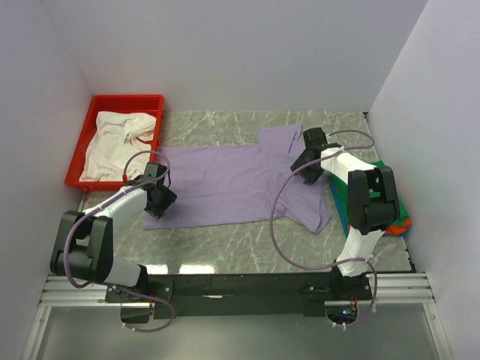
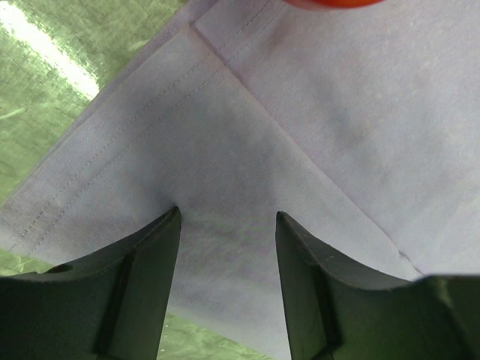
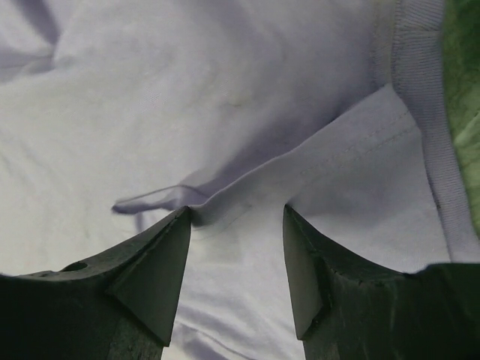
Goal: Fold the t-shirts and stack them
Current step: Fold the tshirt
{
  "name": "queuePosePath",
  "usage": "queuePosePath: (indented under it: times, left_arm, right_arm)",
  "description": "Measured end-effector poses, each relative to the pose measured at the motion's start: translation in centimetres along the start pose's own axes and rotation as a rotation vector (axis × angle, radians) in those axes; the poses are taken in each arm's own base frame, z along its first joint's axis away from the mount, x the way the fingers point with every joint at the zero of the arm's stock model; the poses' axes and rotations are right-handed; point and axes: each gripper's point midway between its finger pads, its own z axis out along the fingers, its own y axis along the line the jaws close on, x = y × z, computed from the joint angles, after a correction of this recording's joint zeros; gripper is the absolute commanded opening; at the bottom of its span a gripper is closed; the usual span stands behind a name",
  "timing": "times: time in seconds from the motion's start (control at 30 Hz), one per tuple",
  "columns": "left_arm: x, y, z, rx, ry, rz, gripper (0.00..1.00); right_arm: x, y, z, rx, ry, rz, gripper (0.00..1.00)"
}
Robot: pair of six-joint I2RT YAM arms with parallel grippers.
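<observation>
A large pale lavender t-shirt [image 1: 225, 184] lies spread flat on the marbled table. My left gripper [image 1: 159, 199] is open, jaws down on the shirt's hemmed near-left corner [image 2: 225, 180]. My right gripper [image 1: 309, 166] is open over the shirt's collar end, jaws straddling a raised fold by the neckband [image 3: 240, 187]. A white t-shirt [image 1: 116, 144] lies crumpled in the red tray [image 1: 154, 100]. Folded green, orange and blue shirts [image 1: 397, 214] are stacked at the right, mostly hidden under my right arm.
The red tray stands at the back left, close behind my left arm. White walls close in the table on three sides. The right arm's cable [image 1: 277, 225] loops over the shirt's near edge.
</observation>
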Motion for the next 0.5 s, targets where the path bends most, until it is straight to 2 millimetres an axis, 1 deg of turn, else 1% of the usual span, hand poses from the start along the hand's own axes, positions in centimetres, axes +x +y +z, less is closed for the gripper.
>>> queuePosePath:
  times: [0.17, 0.23, 0.37, 0.4, 0.43, 0.47, 0.5]
  left_arm:
    - [0.01, 0.03, 0.04, -0.002, 0.000, 0.000, 0.59]
    - [0.01, 0.03, 0.04, -0.002, 0.000, 0.000, 0.59]
    - [0.01, 0.03, 0.04, -0.002, 0.000, 0.000, 0.59]
    - [0.01, 0.03, 0.04, -0.002, 0.000, 0.000, 0.59]
    - [0.01, 0.03, 0.04, -0.002, 0.000, 0.000, 0.59]
    - [0.01, 0.03, 0.04, -0.002, 0.000, 0.000, 0.59]
    - [0.01, 0.04, 0.05, -0.003, 0.000, 0.001, 0.59]
  right_arm:
    - [-0.15, -0.29, 0.65, 0.035, -0.004, 0.013, 0.57]
    - [-0.35, -0.31, 0.65, 0.040, -0.013, 0.020, 0.51]
    - [-0.50, -0.42, 0.67, 0.048, -0.022, 0.032, 0.19]
    - [-0.49, -0.39, 0.67, 0.048, -0.022, 0.035, 0.07]
    - [-0.47, -0.42, 0.67, 0.049, -0.021, 0.035, 0.02]
    - [-0.44, -0.41, 0.66, 0.050, -0.021, 0.036, 0.00]
    - [-0.39, -0.42, 0.64, 0.052, -0.021, 0.036, 0.00]
